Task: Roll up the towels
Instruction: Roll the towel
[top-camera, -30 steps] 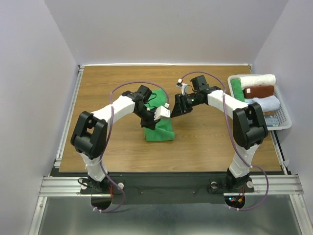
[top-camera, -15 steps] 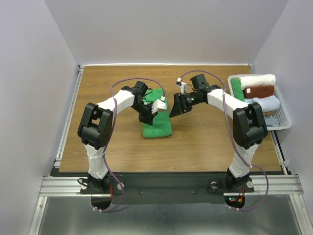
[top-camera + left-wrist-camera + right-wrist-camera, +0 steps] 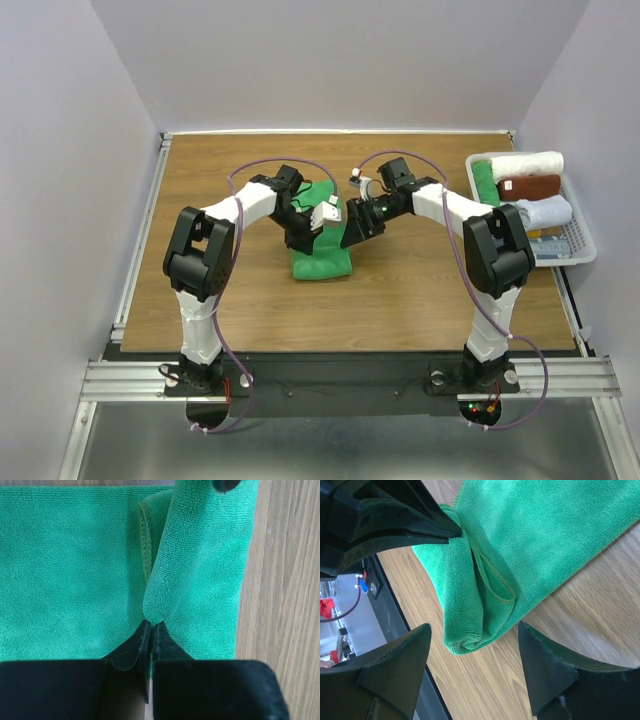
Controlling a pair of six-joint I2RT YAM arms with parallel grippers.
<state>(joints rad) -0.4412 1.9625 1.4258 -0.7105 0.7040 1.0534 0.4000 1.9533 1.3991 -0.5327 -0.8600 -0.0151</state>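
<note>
- Left gripper [image 3: 151,626] is pinched tight on a raised fold of the green towel [image 3: 322,262], lying on the bench [image 3: 200,180].
- Right gripper [image 3: 474,630] is spread wide, one finger on either side of that towel's rolled end.
- Pale towel [image 3: 548,212] sits in the basket [image 3: 580,250], well right of the green towel.

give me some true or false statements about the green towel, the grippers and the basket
1. The left gripper is shut on a fold of the green towel. True.
2. The right gripper is clamped on the green towel. False: it is open, and the towel's rolled end shows between its spread fingers.
3. The green towel is rolled all the way up. False: only one edge is rolled, and the rest lies flat on the table.
4. A brown rolled towel lies in the basket. True.
</note>
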